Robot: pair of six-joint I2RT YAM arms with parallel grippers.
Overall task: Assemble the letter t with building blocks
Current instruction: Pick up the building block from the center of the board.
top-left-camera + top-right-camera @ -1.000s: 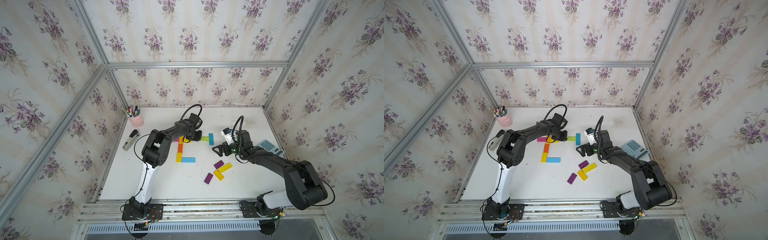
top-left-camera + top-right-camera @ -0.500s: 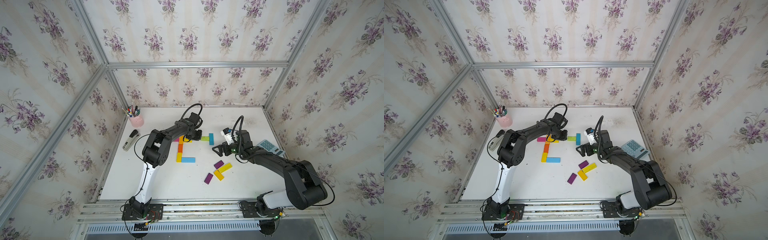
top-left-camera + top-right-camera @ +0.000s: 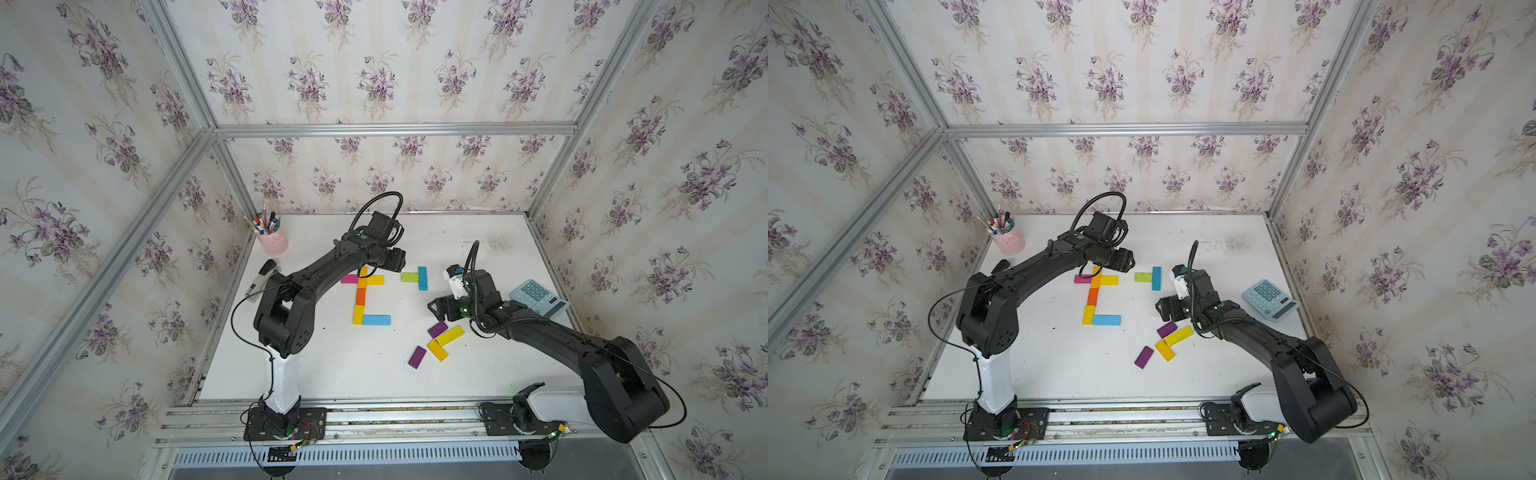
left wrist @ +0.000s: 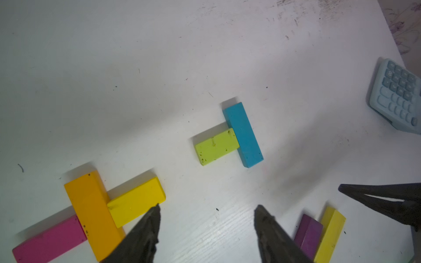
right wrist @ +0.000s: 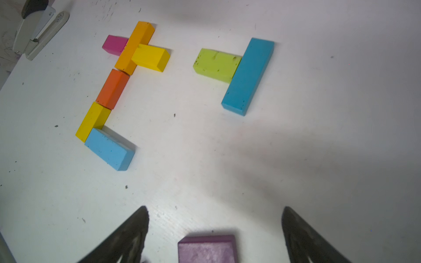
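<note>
1. White table (image 3: 332,374), floral walls; the t of building blocks (image 3: 360,296) sits mid-frame in both top views.
2. Look, the left gripper (image 4: 207,206) stands spread, one fingertip (image 4: 155,211) by a corner of the yellow block (image 4: 136,201).
3. Nearer the loose pieces, the right gripper (image 5: 214,207) gapes empty; the purple block (image 5: 206,249) lies between its fingers, bottom centre of its wrist view.
4. That block is cut off there, long axis unreadable.
</note>
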